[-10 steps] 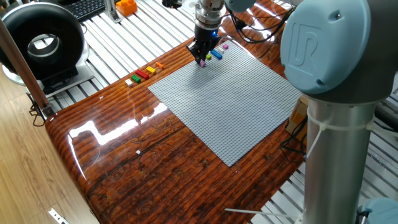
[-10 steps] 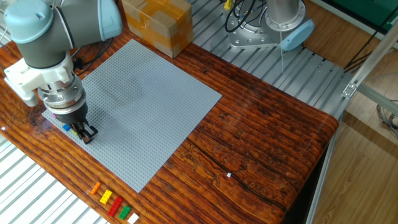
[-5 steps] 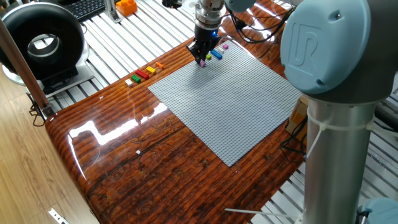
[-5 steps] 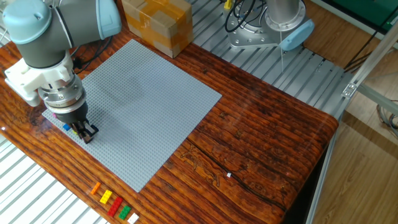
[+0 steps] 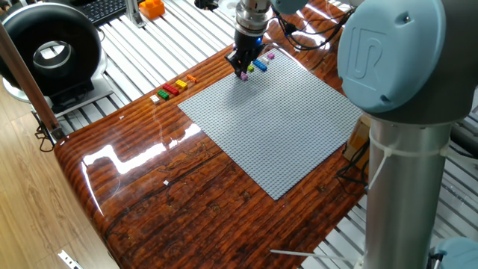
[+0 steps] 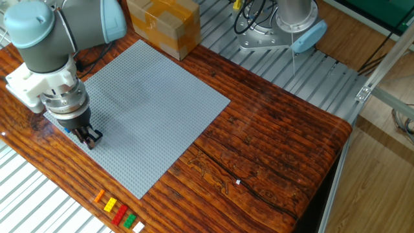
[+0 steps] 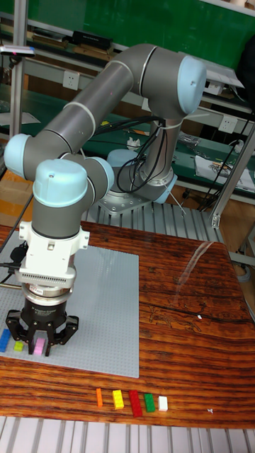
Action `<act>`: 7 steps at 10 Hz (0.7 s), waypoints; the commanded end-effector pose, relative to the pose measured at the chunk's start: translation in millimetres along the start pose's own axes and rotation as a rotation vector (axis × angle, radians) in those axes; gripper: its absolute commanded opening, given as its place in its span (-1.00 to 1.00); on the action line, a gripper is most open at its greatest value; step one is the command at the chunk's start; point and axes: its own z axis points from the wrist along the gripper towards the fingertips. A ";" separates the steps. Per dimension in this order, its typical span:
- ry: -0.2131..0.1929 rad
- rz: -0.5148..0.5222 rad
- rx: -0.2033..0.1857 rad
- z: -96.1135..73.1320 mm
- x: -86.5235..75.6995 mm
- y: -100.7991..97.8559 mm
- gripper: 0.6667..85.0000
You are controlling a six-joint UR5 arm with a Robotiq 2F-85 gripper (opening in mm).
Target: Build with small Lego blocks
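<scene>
Five small bricks lie in a row on the bare wood near the table's front edge, clear of the grey baseplate (image 7: pixel 85 311): an orange brick (image 7: pixel 99 398), a yellow brick (image 7: pixel 117 400), a red brick (image 7: pixel 135 402), a green brick (image 7: pixel 149 402) and a white brick (image 7: pixel 163 403). They sit just beside one another, in that order.

The gripper (image 7: pixel 39 347) stands upright over the near edge of the baseplate, fingers pointing down. A pink brick (image 7: pixel 39 346) shows between the fingertips in the tall fixed view, low against the plate; whether the claw is clamped on it or merely straddling it cannot be told. A blue brick (image 7: pixel 4 340) and a lime-green brick (image 7: pixel 19 346) lie just left of the gripper at the same edge.

In one fixed view the gripper (image 5: pixel 243 72) sits at the plate's far left edge, the blue brick (image 5: pixel 261 66) beside it. A cardboard box (image 6: pixel 163 22) rests at the table (image 6: pixel 284 149) edge, beyond the baseplate.
</scene>
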 end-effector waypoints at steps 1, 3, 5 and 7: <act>0.006 0.008 -0.007 -2.7 1.8 -1.0 -0.21; 0.015 0.007 -0.003 -8.8 3.2 -5.0 -0.20; 0.015 0.021 0.000 -9.9 0.8 -3.4 -0.19; 0.013 0.029 0.000 -10.8 -1.0 -1.6 -0.19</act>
